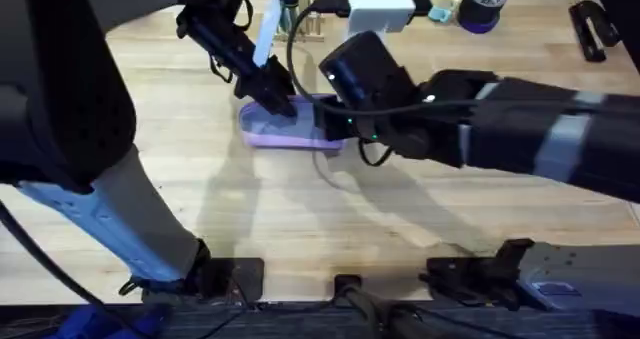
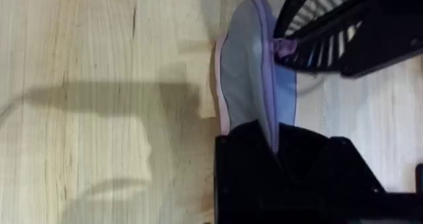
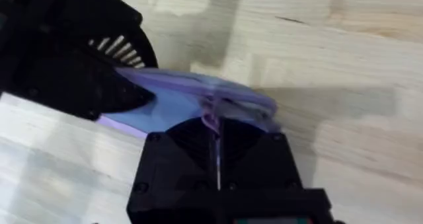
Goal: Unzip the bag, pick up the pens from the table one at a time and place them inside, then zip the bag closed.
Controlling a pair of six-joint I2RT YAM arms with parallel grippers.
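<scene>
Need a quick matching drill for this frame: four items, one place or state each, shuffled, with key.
Items
1. small lavender fabric pencil pouch
2. left end effector
3. right end effector
4. chunky black stapler-like object

Places or states
A. on the far right part of the light wooden table
B. clamped on one end of the pouch, seen overhead
C. lying mid-table between both arms
D. pinching the pouch's upper edge at the zipper line, seen from the right wrist

Pairs: 1-C, 2-B, 3-D, 4-A
</scene>
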